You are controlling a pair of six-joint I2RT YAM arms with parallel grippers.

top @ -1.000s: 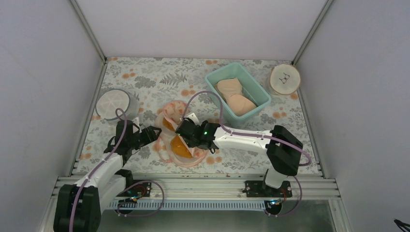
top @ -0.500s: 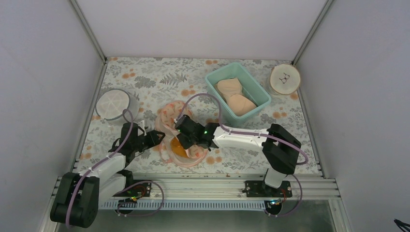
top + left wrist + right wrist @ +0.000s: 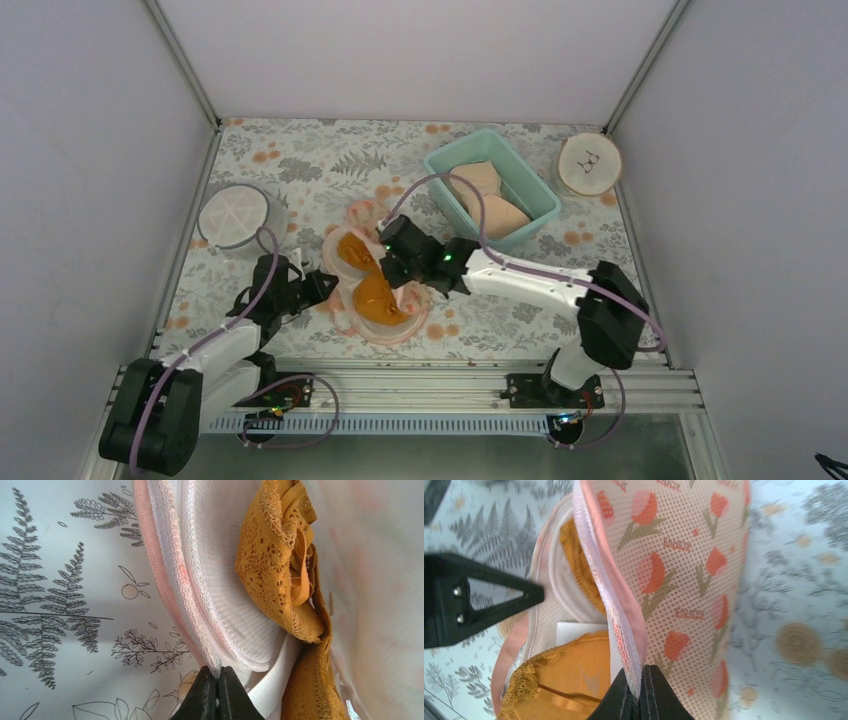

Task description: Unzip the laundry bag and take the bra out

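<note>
Now, the laundry bag (image 3: 684,580) is lying unzipped on the counter (image 3: 300,160), left of centre and toward the near edge, with the bra (image 3: 378,300) sitting inside and both orange cups showing. The left pincer (image 3: 217,672) is pressing together on the pink-and-white rim of the lower half at the bag's left edge. The right pincer (image 3: 640,679) is pinching the zipper rim of the flower-print upper half and holding that flap upright, so the two halves are standing apart between the arms.
</note>
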